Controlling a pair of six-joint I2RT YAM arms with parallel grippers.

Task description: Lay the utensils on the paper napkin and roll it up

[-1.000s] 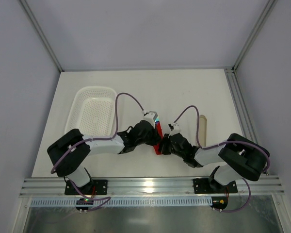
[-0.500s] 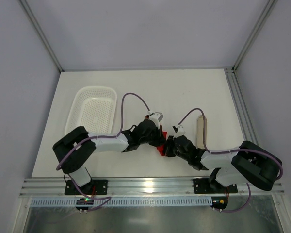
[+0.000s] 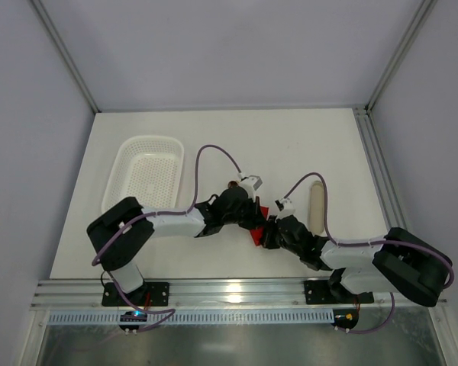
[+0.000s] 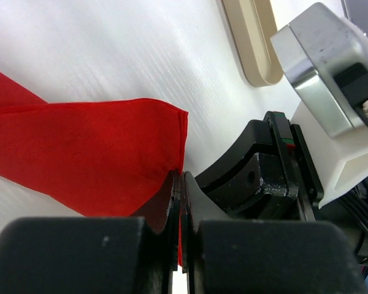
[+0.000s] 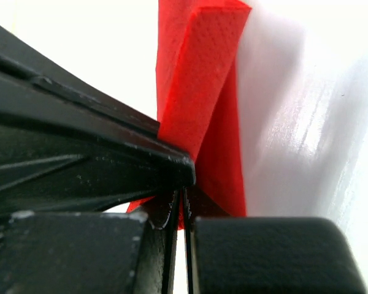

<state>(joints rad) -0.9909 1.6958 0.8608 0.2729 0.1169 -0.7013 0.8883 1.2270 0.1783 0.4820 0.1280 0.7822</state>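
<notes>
Red paper napkin (image 4: 80, 153), pinched by left gripper (image 4: 181, 177) and right gripper (image 5: 183, 193), lies near beige tray (image 3: 317, 206).

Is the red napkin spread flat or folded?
Folded: the paper napkin is doubled over, its layered edges visible in the right wrist view.

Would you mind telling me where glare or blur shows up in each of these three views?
Top external: even light, with a bright reflection on the front rail. Left wrist: paper napkin sharp, near fingers blurred. Right wrist: glare on the table beside the napkin, fingers soft.
</notes>
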